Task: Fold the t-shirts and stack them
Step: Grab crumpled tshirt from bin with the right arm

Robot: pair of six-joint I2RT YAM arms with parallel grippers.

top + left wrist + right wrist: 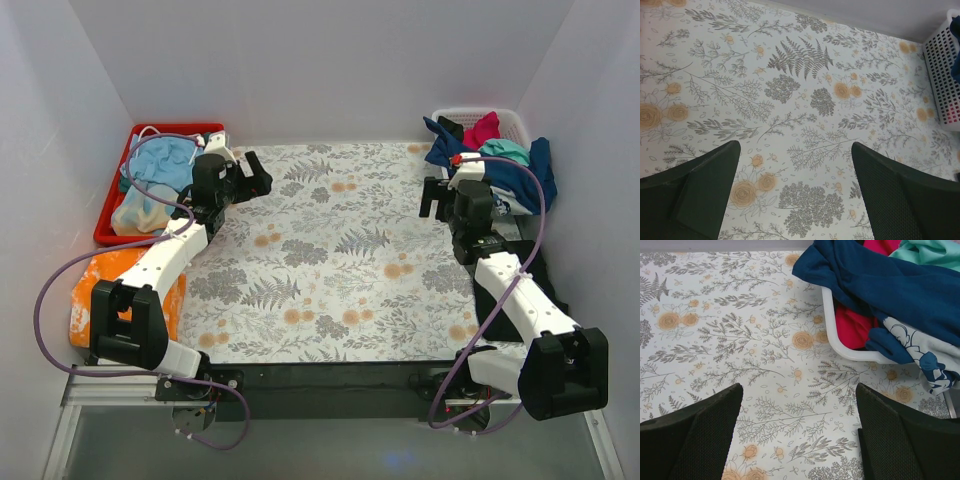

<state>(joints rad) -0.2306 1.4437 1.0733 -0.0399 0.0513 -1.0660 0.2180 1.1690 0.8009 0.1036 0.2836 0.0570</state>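
Left arm point(165, 255) and right arm point(505, 285) both carry jaws wide open, empty: you've nothing picked yet. The navy t-shirt point(880, 285) overhanging the basket point(830, 317) lies nearest your right.

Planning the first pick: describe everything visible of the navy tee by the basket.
The navy tee is unfolded: soft, crumpled, cotton-looking, draped over the white basket rim and spilling outside. A pale print shows on its hanging part. It lies on the magenta tee, with the teal tee beside it. The open right gripper is not touching it.
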